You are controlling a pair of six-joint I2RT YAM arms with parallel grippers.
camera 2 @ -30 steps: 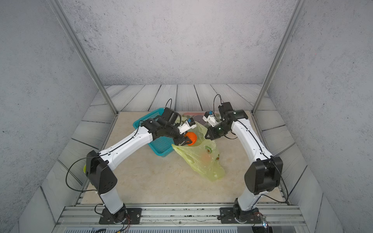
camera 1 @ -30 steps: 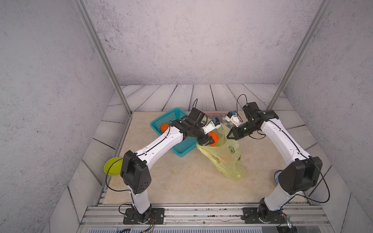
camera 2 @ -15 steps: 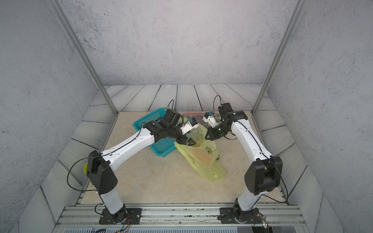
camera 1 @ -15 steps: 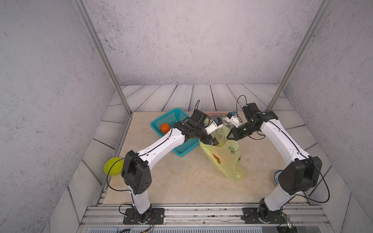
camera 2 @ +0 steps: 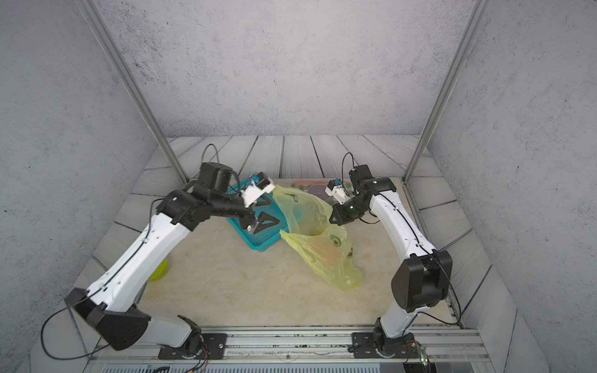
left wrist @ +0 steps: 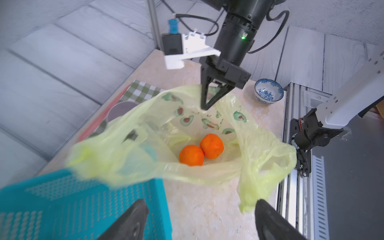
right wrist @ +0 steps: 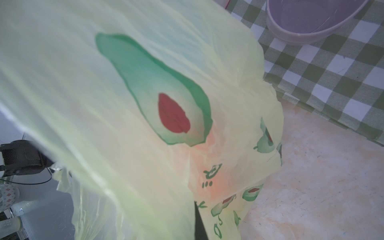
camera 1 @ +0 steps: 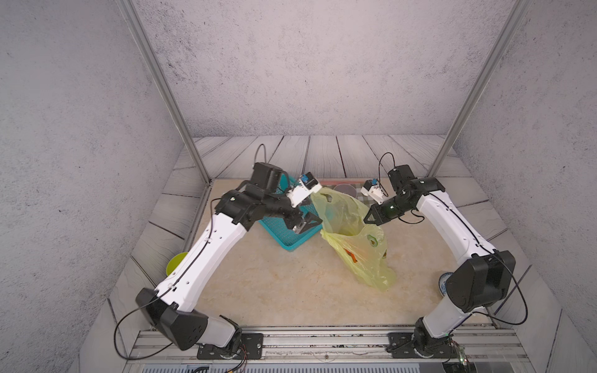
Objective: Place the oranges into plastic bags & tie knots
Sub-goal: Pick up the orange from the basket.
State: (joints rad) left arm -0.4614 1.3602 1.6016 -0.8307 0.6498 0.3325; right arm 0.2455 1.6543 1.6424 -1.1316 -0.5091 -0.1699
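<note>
Basket [camera 1: 287,240]: teal, on surface [camera 1: 274,290], just left of bag [camera 1: 355,252].
My left hand [camera 2: 266,211]: fingers spread wide, holding nothing, over basket, beside bag mouth.
Bag: yellow-green, mouth lifted open, handles untied.
Oranges [left wrist: 191,155]: two, touching each other, lying inside bag.
My right hand [left wrist: 204,107]: pressed together, pinching bag rim.
</note>
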